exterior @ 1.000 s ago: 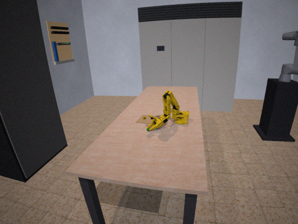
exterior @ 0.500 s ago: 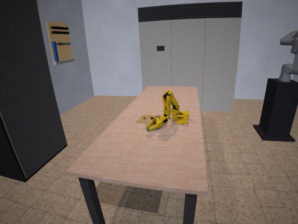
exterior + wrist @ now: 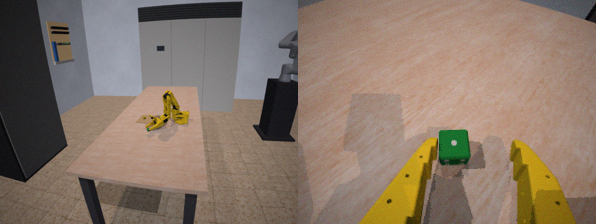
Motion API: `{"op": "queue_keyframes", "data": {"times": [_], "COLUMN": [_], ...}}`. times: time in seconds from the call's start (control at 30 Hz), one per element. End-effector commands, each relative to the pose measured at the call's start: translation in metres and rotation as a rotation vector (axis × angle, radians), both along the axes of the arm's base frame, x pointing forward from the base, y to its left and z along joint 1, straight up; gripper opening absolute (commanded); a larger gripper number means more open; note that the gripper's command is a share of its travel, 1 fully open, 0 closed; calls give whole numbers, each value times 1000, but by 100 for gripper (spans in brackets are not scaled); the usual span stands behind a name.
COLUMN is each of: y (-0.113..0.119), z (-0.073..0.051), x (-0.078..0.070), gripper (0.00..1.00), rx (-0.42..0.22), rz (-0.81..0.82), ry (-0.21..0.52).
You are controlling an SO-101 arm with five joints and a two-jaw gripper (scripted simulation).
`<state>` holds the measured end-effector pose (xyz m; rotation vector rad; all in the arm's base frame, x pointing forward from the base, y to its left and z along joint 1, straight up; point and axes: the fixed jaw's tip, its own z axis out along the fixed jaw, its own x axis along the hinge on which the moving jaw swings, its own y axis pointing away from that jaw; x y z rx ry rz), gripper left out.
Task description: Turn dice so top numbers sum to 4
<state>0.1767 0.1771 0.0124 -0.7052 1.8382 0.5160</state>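
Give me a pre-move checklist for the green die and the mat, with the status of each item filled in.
1. Gripper let go of the green die: ok, fingers are apart, a clear gap on the right side; the left finger is close, contact cannot tell.
2. Green die flat on a face: ok, one dot on top.
3. Green die on the mat: not ok, it sits on the bare table, off the mat's near side.
4. Yellow die on the mat: ok.
5. Third die: cannot tell, hidden or too small.
6. Top numbers add to 4: cannot tell.
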Motion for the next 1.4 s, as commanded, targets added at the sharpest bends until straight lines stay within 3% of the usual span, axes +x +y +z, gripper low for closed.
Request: {"op": "queue_keyframes", "data": {"times": [0.0, 0.53, 1.37], "y": [-1, -25, -27], "z": [9, 29, 29], "x": [-4, -28, -31], "gripper": [27, 27, 27], "rx": [59, 231, 234], "rz": [-9, -73, -80], "ry": [2, 108, 127]}}
